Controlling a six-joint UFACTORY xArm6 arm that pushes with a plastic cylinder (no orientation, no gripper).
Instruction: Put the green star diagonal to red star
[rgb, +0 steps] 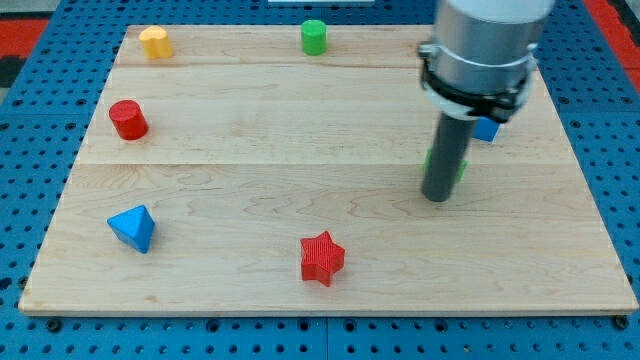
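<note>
The red star (321, 257) lies near the board's bottom edge, a little left of centre. My tip (437, 196) rests on the board at the view's right. The green star (461, 167) is mostly hidden behind the rod; only thin green edges show on either side of it, touching or very close to the tip. The tip is well to the right of and above the red star.
A blue block (486, 129) peeks out behind the arm at the right. A green cylinder (314, 36) and a yellow block (154, 42) sit at the top. A red cylinder (128, 119) is at the left, a blue triangular block (133, 228) at lower left. The wooden board (250, 150) lies on blue pegboard.
</note>
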